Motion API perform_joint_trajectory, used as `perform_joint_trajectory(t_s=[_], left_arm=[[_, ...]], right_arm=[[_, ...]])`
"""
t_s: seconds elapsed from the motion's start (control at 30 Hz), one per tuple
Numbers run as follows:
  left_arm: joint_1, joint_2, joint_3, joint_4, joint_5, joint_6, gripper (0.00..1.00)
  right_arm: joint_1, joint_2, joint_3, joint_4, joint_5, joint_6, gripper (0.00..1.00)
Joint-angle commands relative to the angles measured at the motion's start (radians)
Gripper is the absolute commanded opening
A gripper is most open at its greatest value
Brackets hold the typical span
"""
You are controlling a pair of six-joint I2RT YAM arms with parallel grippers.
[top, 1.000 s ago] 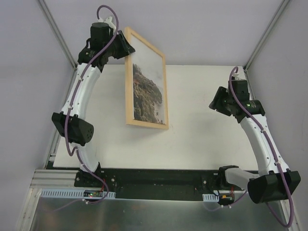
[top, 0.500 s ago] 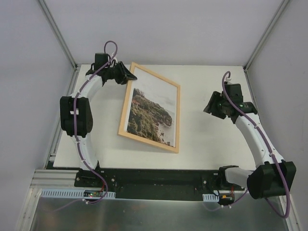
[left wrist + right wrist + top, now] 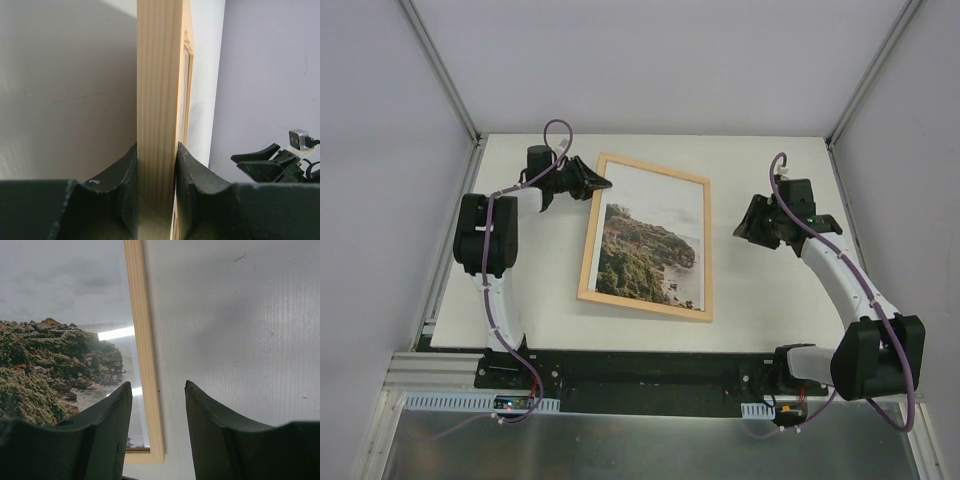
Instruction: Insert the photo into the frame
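Top view: the frame, light wood around a clear pane, lies slantwise near the middle of the white counter, with the photo of the cliff already showing inside it; the left gripper pinches its far left corner, while the right gripper hangs near the right rail without touching it; whether the held corner is fully down cannot be told from here. Bare counter lies to the right of the frame and along the near side; there is less on the left, where the left arm fills the strip beside the counter's edge.

Left wrist view: the wooden rail stands edge-on, clamped between the two dark fingers with the jaws narrow and both pads hard against the wood; the counter falls away to one side.

Right wrist view: the right gripper is part open and holds nothing; beyond its fingers run the right rail and the print, with light glaring off the pane.

Judged from these views, the frame is stiff, thin and probably light; the pane looks slick and breakable, so the wood rail is the place to hold, near a corner or mid-rail; a one-corner grip may let the far end swing or sag.
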Motion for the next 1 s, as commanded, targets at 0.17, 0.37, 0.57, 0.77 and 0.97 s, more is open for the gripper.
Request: perform_joint_trajectory(t_s=[0.17,0.37,0.57,0.77,0.97], left_arm=[[-0.005,0.053,-0.009,-0.004,-0.024,-0.013,0.34],[-0.003,0.044,0.003,-0.100,-0.050,0.061,0.51],[-0.003,0.005,0.026,-0.257,-0.125,0.162,0.67],[-0.003,-0.027,0.066,-0.407,-0.223,0.242,0.73],[-0.003,-0.059,0.094,-0.530,-0.357,0.306,0.76]], right_arm=[[-0.007,0.026,-0.024,0.077,-0.042,-0.020,0.48],[-0.007,0.038,-0.039,0.094,-0.052,-0.018,0.48],[-0.009,0.044,-0.053,0.107,-0.056,-0.015,0.48],[-0.009,0.053,-0.064,0.119,-0.059,-0.015,0.48],[-0.009,0.061,-0.070,0.126,-0.064,-0.013,0.48]])
